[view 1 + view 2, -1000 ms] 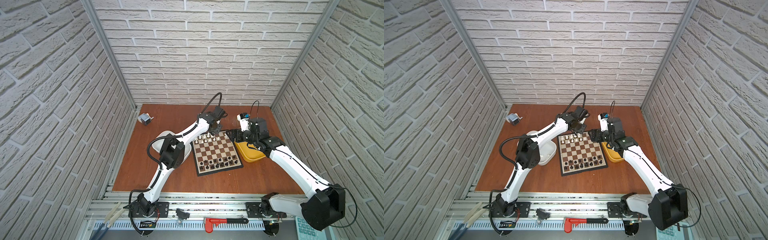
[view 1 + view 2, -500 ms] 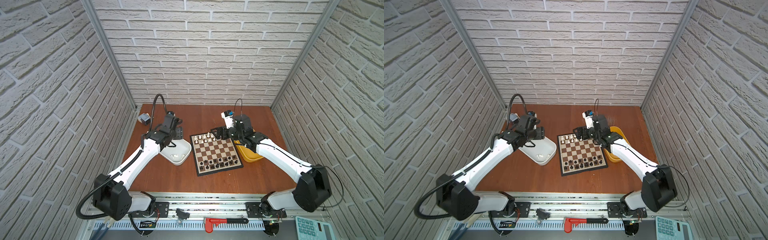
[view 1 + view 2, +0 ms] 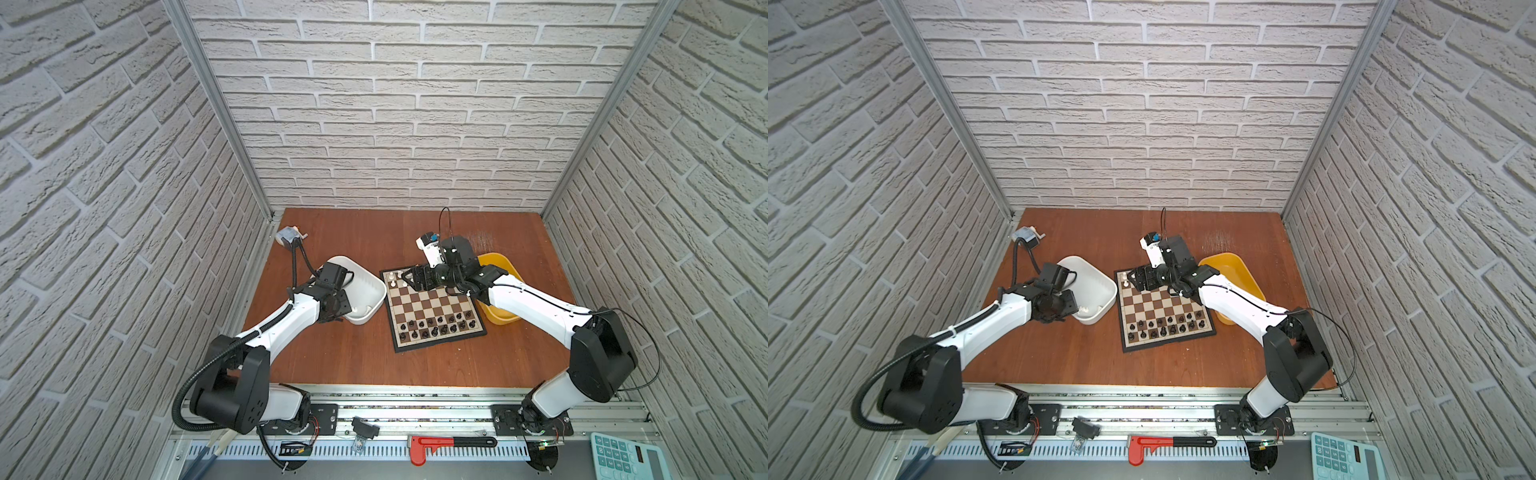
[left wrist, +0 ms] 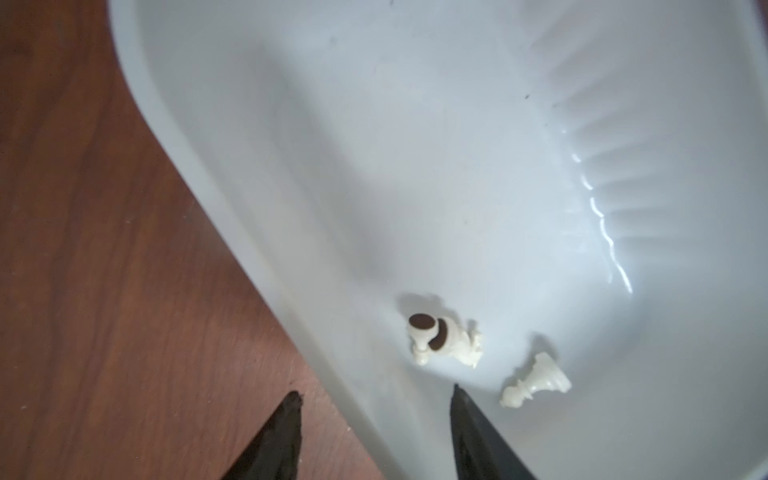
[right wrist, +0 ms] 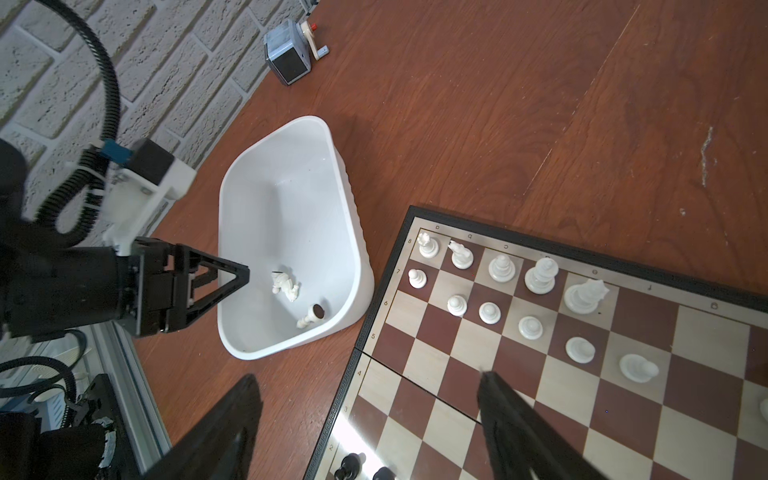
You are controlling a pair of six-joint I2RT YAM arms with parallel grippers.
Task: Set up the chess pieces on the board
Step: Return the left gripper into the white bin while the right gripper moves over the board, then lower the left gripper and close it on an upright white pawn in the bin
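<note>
Standing on the near rows of the flat square brown-and-cream chessboard (image 3: 432, 309): black plastic chessmen (image 3: 434, 328) | right jaws spread, empty, straddling its left edge | white plastic chessmen (image 5: 503, 268) on far rows | left jaws spread, empty, astride the white plastic tub's (image 5: 291, 208) rim; loose white pieces (image 4: 536, 380) lying inside

Glossy plastic on a wood-grain worktop (image 5: 540, 104)
The worktop shows reddish-brown grain with a low sheen and one scuffed pale patch. The white tub (image 4: 374, 145) is smooth glossy plastic, its ribbed wall catching a bright highlight. The white chess pieces (image 4: 457, 345) in it look like satin plastic with dark matt pads under their bases. The board (image 5: 552, 390) has a shiny, glare-catching face. The brick walls (image 3: 415, 104) look rough and matt.
</note>
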